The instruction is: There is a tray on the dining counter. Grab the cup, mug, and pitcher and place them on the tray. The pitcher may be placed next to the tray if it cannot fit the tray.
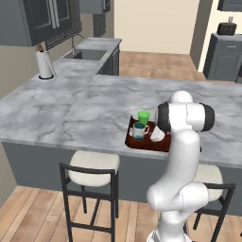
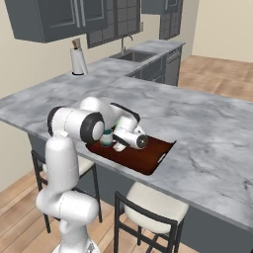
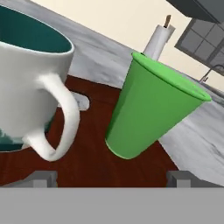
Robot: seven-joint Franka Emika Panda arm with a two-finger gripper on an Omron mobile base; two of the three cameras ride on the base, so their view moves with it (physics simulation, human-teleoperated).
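- Left base view: we see the mug (image 1: 139, 131) and green cup (image 1: 143, 116) standing on the tray (image 1: 134, 141) at the dining counter (image 1: 85, 108) edge.
- Right base view: our arm covers the tray's (image 2: 143, 153) left end.
- Hand view: our gripper (image 3: 111, 177) is spread wide, holding nothing; mug (image 3: 33, 83) and cup (image 3: 148, 109) stand just apart.

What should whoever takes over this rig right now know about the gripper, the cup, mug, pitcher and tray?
Gripper: open, holding nothing, low over the tray and facing the cup and mug.
Cup: upright on the tray.
Mug: upright on the tray beside the cup, handle toward the gripper.
Tray: at the near edge of the counter.
Done: cup and mug are on the tray.
Left: the pitcher; I cannot see it from here, so find it first.
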